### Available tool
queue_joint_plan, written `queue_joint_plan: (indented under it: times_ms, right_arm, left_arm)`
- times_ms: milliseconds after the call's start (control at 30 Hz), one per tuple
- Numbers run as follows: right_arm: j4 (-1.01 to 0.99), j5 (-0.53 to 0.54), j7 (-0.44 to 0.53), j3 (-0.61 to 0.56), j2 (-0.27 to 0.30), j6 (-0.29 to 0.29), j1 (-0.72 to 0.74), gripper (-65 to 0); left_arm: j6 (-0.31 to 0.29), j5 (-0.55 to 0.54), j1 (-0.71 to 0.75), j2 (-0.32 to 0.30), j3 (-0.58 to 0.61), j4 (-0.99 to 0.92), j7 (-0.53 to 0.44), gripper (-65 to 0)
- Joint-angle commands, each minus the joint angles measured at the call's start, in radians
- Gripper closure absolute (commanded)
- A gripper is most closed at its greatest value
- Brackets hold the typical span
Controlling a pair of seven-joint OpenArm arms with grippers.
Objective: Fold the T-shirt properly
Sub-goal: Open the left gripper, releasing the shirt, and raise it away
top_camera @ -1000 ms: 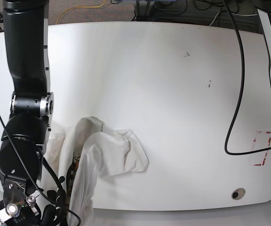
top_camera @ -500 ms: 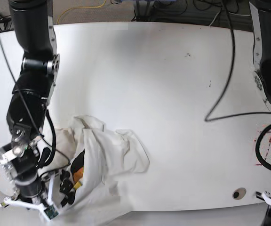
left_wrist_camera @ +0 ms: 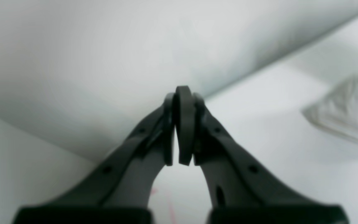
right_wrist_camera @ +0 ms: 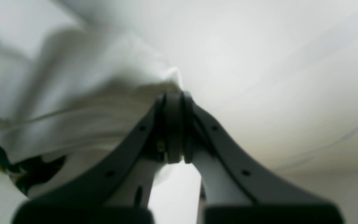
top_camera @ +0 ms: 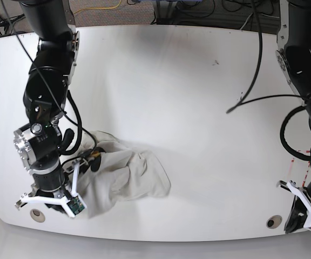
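— What's on the white counter [top_camera: 198, 108]?
— The T-shirt [top_camera: 124, 175], cream and crumpled in a heap near the front edge, on the side of the right arm [top_camera: 47, 97].
— Is that arm gripping it?
— The right tool [right_wrist_camera: 174, 124] is clenched, its tips pressed against the cloth; whether fabric is pinched I can't tell.
— And the other one?
— The left tool [left_wrist_camera: 182, 124] is clenched on nothing, well apart from the shirt, beside faint red marks [top_camera: 301, 162] at the counter's far end.
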Motion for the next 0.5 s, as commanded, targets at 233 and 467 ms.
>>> queue_joint_plan:
  times_ms: [233,467]
  right_arm:
    - [-0.079,0.000,0.056,-0.009,-0.059,-0.018,-0.051,-1.2]
    - [-0.195,-0.003,0.071,-0.011,-0.060,-0.024,-0.067,-1.0]
  left_arm:
    - [0.008,0.008,0.093,0.025,-0.186,-0.030,-0.068,-0.5]
    - [0.008,0.052,0.078,0.025,-0.197,-0.110,-0.095,-0.1]
